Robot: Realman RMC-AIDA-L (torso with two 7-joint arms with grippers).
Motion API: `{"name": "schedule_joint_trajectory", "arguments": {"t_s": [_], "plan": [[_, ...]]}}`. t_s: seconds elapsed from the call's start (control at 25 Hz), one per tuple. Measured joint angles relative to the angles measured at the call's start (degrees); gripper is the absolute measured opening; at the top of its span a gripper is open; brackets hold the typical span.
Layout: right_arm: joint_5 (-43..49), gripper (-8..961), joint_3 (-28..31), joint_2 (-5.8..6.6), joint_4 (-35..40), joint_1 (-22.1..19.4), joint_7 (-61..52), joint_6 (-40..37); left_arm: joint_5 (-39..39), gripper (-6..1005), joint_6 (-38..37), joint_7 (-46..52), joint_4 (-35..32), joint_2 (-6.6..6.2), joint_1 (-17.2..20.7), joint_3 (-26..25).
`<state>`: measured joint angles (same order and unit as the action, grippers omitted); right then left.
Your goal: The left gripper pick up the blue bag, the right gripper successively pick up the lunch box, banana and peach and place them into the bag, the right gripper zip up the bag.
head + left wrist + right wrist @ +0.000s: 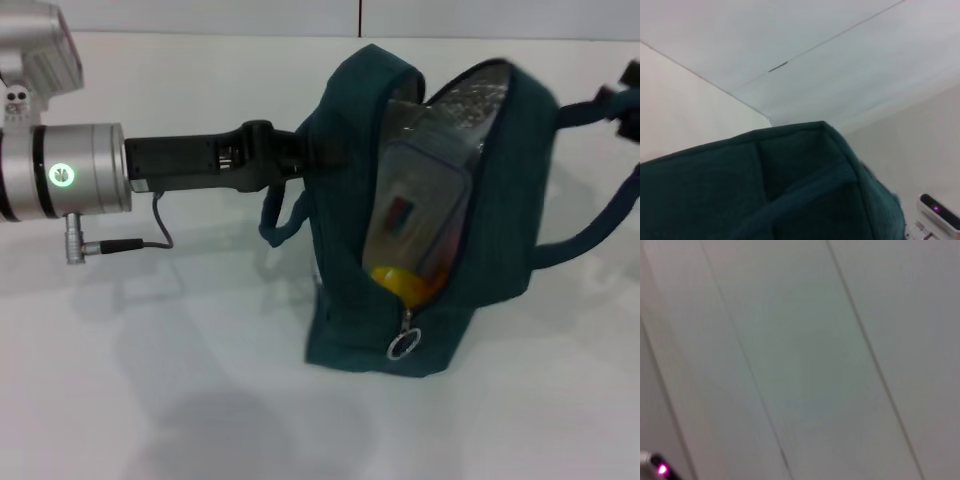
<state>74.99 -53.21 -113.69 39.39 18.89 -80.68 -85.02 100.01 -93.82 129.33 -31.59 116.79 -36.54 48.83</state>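
The blue bag (350,200) stands upright on the white table (150,380), its front zip open. Inside I see the clear lunch box (415,205), and under it a yellow banana (392,278) with something orange beside it. The zip's ring pull (403,345) hangs at the lower end of the opening. My left gripper (295,155) reaches in from the left and is shut on the bag's upper left edge. The bag's fabric (790,200) fills the lower part of the left wrist view. My right gripper (627,95) shows only partly at the right edge, by the bag's strap (590,235).
The table stretches white around the bag, with a wall seam (360,18) behind. The left arm's silver wrist (70,175) and its cable (150,235) hang over the table at left. The right wrist view shows pale panels (805,355) and a bit of a device with a pink light.
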Motion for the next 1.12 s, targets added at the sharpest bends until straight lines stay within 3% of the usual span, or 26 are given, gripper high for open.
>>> {"name": "schedule_joint_trajectory", "arguments": {"t_s": [0.28,0.48,0.88,1.12], "plan": [[7.5,840,0.2,0.52,2.9,1.4,-5.5,-0.4,0.0,33,1.3,-1.1,0.5,0.42,0.3,0.0],[12.3,838,1.7,3.14,5.9,1.0,-12.2,-4.7,0.1,33,3.7,-1.5,0.6,0.42,0.3,0.0],[9.1,833,16.9,2.02,6.8,1.2,-9.1,-21.3,0.1,33,4.9,-2.0,0.6,0.27,-0.1,0.0],[10.6,830,12.1,0.47,5.0,1.6,-4.3,-36.8,0.1,33,5.7,-2.0,0.6,0.55,-0.1,0.1]]}}
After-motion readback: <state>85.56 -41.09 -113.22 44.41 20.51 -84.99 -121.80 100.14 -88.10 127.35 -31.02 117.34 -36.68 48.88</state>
